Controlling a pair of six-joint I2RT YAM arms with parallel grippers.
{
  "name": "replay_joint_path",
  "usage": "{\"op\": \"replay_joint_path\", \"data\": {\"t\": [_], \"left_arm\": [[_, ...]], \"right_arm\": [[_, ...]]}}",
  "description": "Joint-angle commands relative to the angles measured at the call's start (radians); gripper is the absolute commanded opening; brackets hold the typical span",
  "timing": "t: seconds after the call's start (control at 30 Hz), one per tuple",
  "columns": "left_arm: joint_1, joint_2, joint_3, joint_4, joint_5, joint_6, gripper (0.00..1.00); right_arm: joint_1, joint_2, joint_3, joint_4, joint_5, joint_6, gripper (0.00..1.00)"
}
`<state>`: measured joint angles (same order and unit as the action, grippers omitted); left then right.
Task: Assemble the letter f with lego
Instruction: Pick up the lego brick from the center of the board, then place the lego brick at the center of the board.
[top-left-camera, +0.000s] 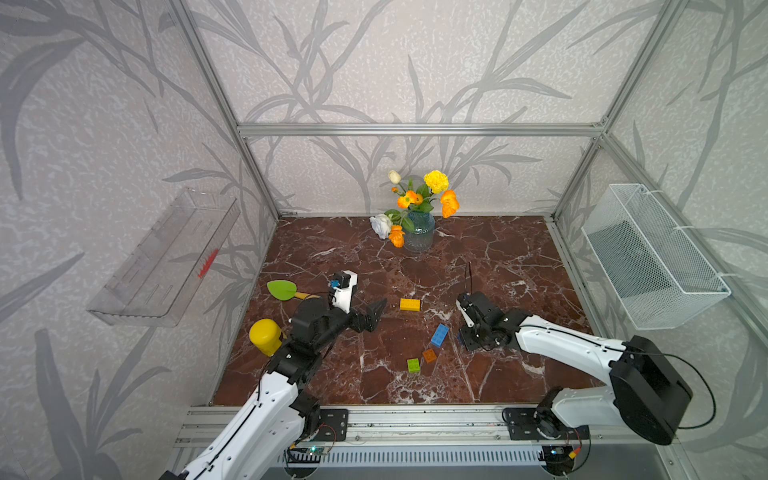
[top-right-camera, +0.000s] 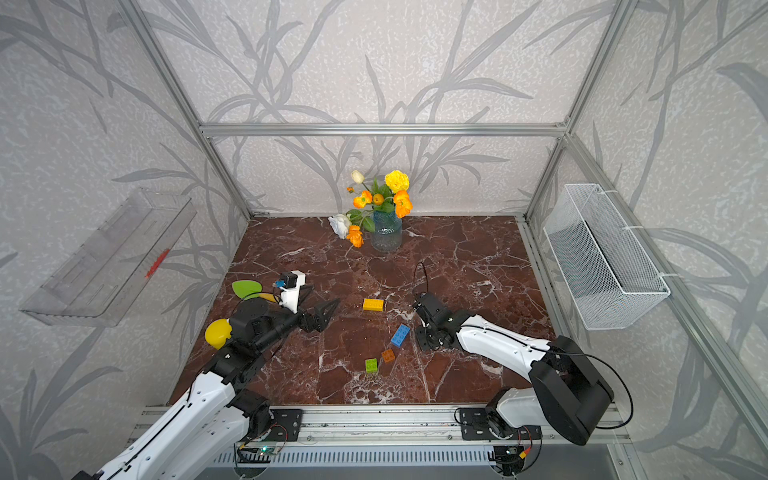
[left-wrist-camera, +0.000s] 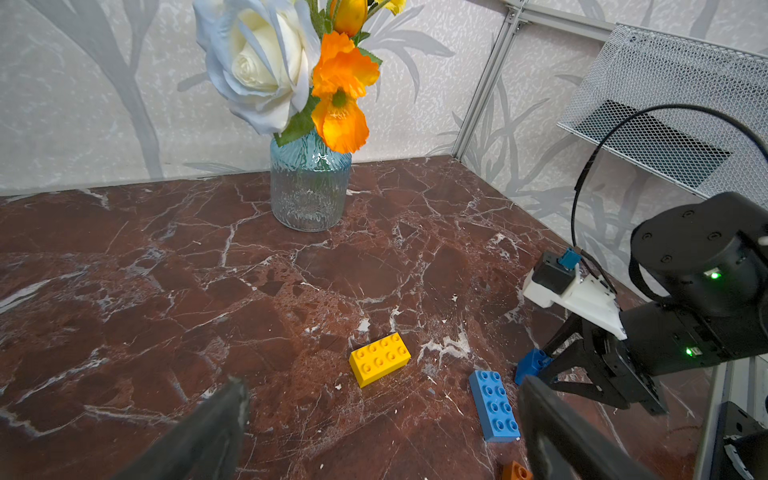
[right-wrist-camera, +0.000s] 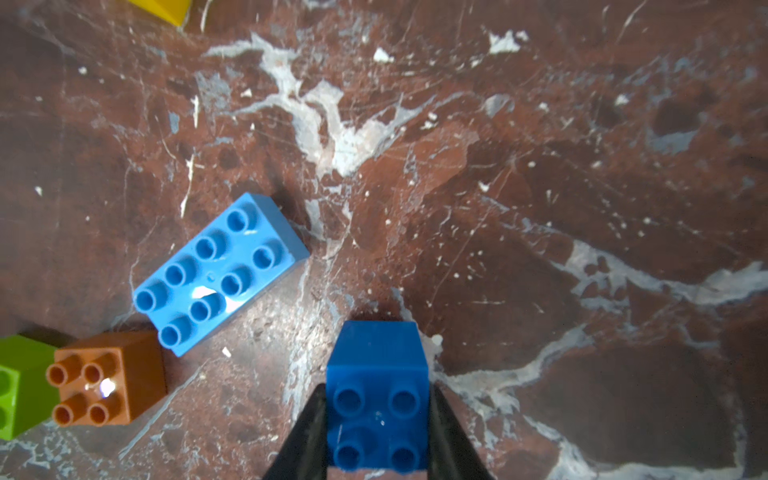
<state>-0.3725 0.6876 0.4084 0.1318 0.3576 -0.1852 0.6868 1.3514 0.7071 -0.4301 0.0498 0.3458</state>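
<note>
Overhead, short blue brick (right-wrist-camera: 376, 399) mostly hidden inside clenched right end effector (right-wrist-camera: 377, 390); left end effector (left-wrist-camera: 382, 386) released, empty.

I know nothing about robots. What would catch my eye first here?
Probably the glass vase of orange, yellow and white flowers at the back of the red-brown marble table. Then the loose lego mid-table: yellow brick, long blue brick, orange brick, green brick, with the right gripper closed on a short blue brick.
</note>
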Motion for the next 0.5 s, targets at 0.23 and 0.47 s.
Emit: {"op": "replay_joint_path", "data": {"t": [0.23,0.47], "left_arm": [[-0.006,-0.012,0.029,-0.018,-0.068,-0.028,0.99],[-0.006,0.000,0.036,-0.025,-0.088,-0.030,0.99]], "right_arm": [[-0.104,0.148,0.252,-0.054,-0.092,-0.251,0.25],[-0.119,0.308,0.413,-0.061,-0.140,-0.450,0.25]]}}
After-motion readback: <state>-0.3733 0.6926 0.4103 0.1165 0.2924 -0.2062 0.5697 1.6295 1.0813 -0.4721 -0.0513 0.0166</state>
